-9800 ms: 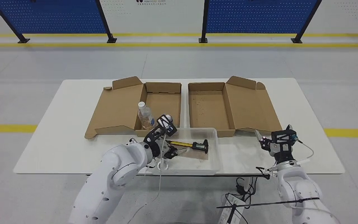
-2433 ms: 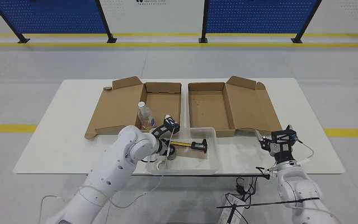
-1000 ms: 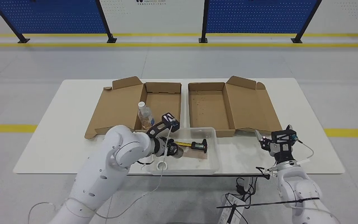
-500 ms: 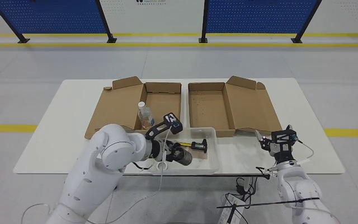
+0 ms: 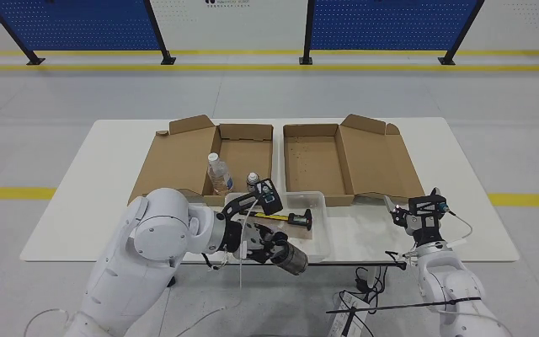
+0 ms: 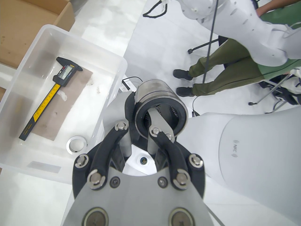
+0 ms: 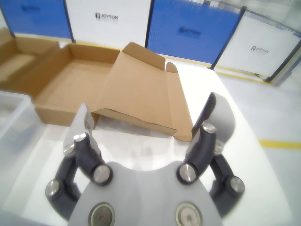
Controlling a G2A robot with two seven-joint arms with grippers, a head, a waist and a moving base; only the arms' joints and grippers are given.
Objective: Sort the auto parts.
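Left end effector (image 6: pixel 142 118) clenched on metal cylinder (image 6: pixel 162 95), one finger inside the bore, one outside, cylinder held off the worktop (image 6: pixel 112 15). Just beside it, clear bin (image 6: pixel 89 43) holding caliper (image 6: pixel 50 95) and metal ring (image 6: pixel 76 144). Right end effector (image 7: pixel 150 118) released, well apart, with cardboard box (image 7: pixel 141 90) just ahead of it.
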